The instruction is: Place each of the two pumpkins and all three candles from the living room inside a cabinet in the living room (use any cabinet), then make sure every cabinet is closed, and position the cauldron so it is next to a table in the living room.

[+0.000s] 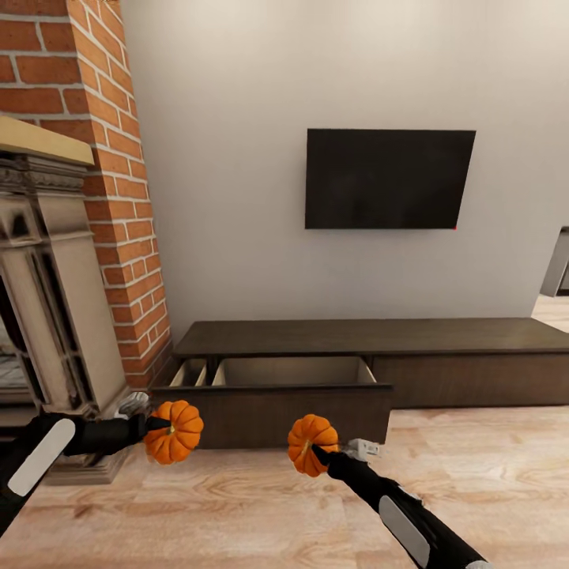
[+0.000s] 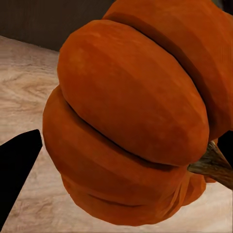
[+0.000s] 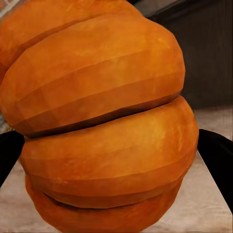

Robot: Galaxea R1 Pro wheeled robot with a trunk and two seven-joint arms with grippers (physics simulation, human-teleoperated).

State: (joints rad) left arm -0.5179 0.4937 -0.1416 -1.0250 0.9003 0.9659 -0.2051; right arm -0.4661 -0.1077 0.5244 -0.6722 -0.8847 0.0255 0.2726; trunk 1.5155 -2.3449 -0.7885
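I hold one orange ribbed pumpkin in each hand. My left gripper (image 1: pixel 162 427) is shut on the larger pumpkin (image 1: pixel 175 431), seen close up as the pumpkin (image 2: pixel 131 121) in the left wrist view, its brown stem to one side. My right gripper (image 1: pixel 316 452) is shut on the smaller pumpkin (image 1: pixel 311 445), the same pumpkin (image 3: pixel 102 121) in the right wrist view. Both hang above the wood floor just in front of the long low dark-brown cabinet (image 1: pixel 442 336). Its left drawer (image 1: pixel 288 371) stands pulled open, beige inside, with nothing visible in it.
A brick chimney (image 1: pixel 118 197) and a pale fireplace surround (image 1: pixel 47 300) stand close on my left. A black television (image 1: pixel 387 179) hangs on the wall above the cabinet. Light wood floor (image 1: pixel 474 474) spreads to the right.
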